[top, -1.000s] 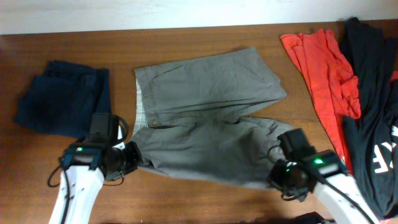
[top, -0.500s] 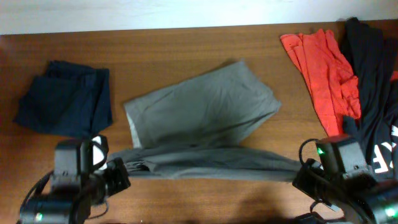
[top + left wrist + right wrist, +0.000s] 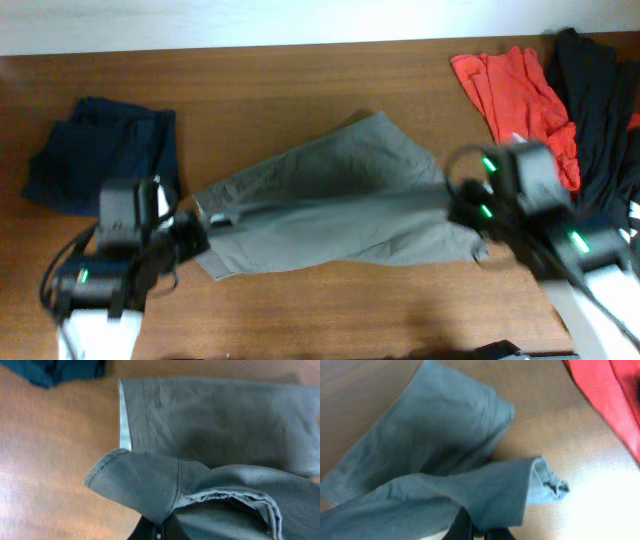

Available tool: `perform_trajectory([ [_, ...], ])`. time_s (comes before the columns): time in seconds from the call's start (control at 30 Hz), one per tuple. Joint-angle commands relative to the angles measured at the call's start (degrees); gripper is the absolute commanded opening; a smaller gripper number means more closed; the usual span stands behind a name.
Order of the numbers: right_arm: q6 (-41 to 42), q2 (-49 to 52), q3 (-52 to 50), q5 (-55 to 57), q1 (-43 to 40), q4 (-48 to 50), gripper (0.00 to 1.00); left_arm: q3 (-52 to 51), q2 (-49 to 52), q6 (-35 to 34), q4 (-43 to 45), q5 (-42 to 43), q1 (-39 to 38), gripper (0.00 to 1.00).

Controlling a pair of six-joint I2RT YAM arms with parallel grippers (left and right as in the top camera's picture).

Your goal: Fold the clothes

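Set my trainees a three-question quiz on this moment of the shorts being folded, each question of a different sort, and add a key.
1. True or false: the left gripper grips the waistband end of the grey-olive shorts.
2. Which garment lies on the table nearest the left gripper, apart from the shorts? A. the red-orange garment B. the dark navy garment C. the black garment
3. Short answer: which gripper holds the hem end of the lifted leg?

Key: 1 true; 2 B; 3 the right gripper.
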Motion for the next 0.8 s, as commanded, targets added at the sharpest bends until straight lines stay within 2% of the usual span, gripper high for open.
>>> perform_trajectory([
  [0.0, -8.02, 9.92, 0.66, 9.03, -0.31, 7.19, 0.04, -0.55, 7.21, 0.35, 5.44, -9.62, 0.92, 0.0],
  [0.3, -13.51, 31.01, 0.66, 7.43, -2.08, 30.38, 0.04, -0.55, 28.92, -1.22, 18.4, -13.51, 1.14, 0.0],
  [0.43, -16.17, 34.97, 0.66, 5.57, -2.08, 35.34, 0.12, -0.55, 33.51, -1.18, 23.32, -13.4, 1.16, 0.0],
  [0.67, -16.13, 38.05, 0.66, 5.55, -2.1, 39.41, 0.14, -0.55, 36.26, -1.18, 26.8, -13.42, 1.16, 0.01],
  [0.7, -16.13, 38.07, 0.66, 5.55, -2.1, 39.56, 0.24, -0.55, 36.26, -1.18, 26.97, -13.42, 1.18, 0.04],
  [0.73, -16.15, 38.07, 0.66, 5.57, -2.08, 39.76, 0.38, -0.52, 36.26, -1.18, 27.04, -13.4, 1.18, 0.22],
  [0.77, -16.15, 38.07, 0.66, 5.6, -2.1, 39.98, 0.44, -0.52, 36.26, -1.18, 27.06, -13.22, 1.18, 0.49],
])
